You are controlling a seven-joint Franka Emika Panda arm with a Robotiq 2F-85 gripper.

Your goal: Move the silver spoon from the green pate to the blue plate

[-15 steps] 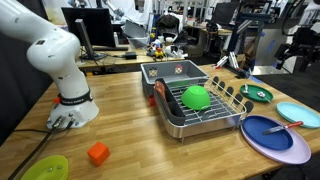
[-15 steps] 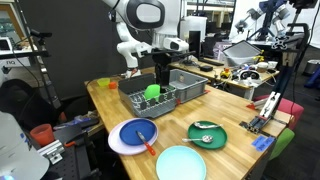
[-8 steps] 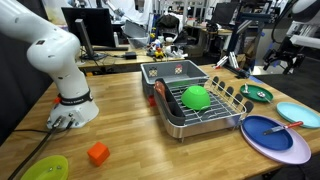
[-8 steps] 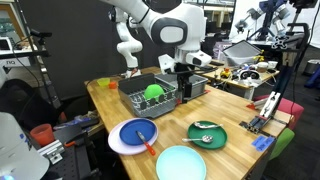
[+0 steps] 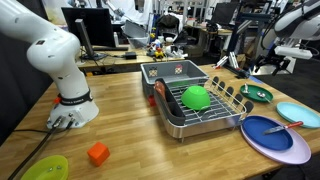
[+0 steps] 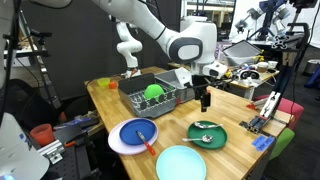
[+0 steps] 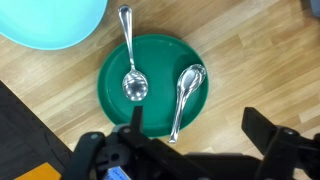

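Note:
The green plate point(image 7: 160, 58) lies on the wooden table and holds two silver spoons, one point(image 7: 130, 55) on its left half and one point(image 7: 186, 95) on its right half. It shows in both exterior views point(image 5: 256, 95) point(image 6: 192, 133). My gripper point(image 7: 200, 130) is open and empty, hovering above the green plate's near edge; it also shows in both exterior views point(image 6: 204, 100) point(image 5: 263, 65). The dark blue plate point(image 6: 122, 133) point(image 5: 262, 140) holds a red-handled utensil point(image 6: 146, 139) and is out of the wrist view.
A light cyan plate point(image 7: 50, 20) point(image 6: 180, 163) point(image 5: 300, 114) lies beside the green plate. A metal dish rack point(image 5: 200, 120) point(image 6: 135, 103) holds a green bowl point(image 5: 195, 97). An orange block point(image 5: 97, 153) and a yellow-green plate point(image 5: 45, 168) lie near the table's front.
The arm has swung across and down and now holds the open gripper over the green plate. Nothing on the table has moved.

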